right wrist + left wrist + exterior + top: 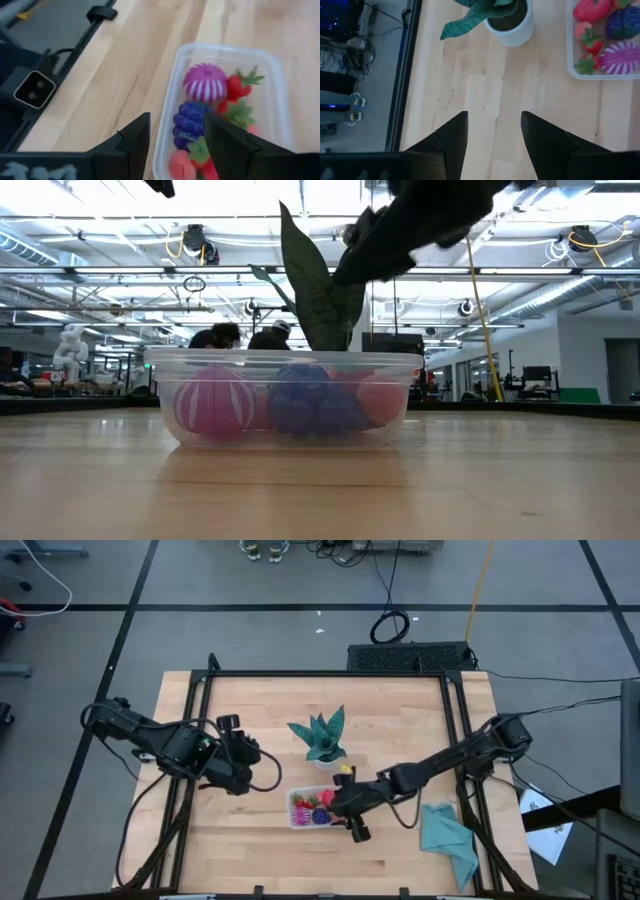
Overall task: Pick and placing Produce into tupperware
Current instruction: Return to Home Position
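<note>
1. A wooden tabletop (250, 850) stands in a workshop hall; the low view shows people far behind the tupperware (280, 360).
2. The tupperware sits mid-tabletop, just beside the potted plant (325, 740). It holds the Produce: pink-purple ball (204, 83), purple piece (189, 120) and strawberries (239, 86).
3. The right gripper (176, 116) hangs above one end of it, fingers apart, empty.
4. The left gripper (492, 115), fingers likewise spread and empty, is off to its left; the teal cloth (450, 840) shows only from above.

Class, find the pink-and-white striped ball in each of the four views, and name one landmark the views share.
High view: striped ball at the left end of the tupperware.
Low view: ball at the tupperware's left end too.
Left wrist view: ball in the tupperware, near a strawberry.
Right wrist view: ball at the tupperware's far end, beyond the purple piece.
Shared landmark: the tupperware.
</note>
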Controlling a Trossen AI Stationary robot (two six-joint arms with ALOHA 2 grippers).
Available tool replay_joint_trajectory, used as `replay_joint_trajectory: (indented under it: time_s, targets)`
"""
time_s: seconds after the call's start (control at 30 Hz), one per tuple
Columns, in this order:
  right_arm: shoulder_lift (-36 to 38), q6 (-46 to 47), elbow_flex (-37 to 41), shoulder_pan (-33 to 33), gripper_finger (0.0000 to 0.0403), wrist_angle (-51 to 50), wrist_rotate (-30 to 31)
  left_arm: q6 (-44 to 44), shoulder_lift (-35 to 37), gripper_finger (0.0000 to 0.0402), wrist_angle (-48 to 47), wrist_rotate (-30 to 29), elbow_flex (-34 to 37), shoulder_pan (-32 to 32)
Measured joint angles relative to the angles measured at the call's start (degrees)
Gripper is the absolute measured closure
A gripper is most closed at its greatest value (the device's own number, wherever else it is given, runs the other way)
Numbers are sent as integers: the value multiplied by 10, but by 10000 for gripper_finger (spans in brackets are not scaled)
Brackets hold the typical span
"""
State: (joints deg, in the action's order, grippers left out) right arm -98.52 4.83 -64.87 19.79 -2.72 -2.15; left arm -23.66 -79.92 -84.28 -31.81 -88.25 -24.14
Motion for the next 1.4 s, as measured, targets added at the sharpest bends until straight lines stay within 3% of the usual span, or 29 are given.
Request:
replay_joint_trajectory:
  time_s: [0.23,0.47,0.63,0.8,1.0,1.17,1.4]
  targets:
    - [56,24,0,74,232,-94,157,-38,5,215,-45,-10,0,-5]
    - [113,137,0,144,232,-229,321,-86,37,215,-57,-41,0,-34]
    - [145,256,0,168,232,-343,366,-138,91,215,-58,-80,0,-77]
    - [182,322,35,175,232,-392,370,-206,144,215,-57,-104,29,-123]
    - [266,336,131,175,232,-392,435,-293,199,215,-56,-123,147,-156]
    - [374,362,225,175,232,-372,472,-376,232,215,-32,-189,254,-180]
    - [533,324,381,175,232,-182,471,-372,272,215,97,-268,365,-202]
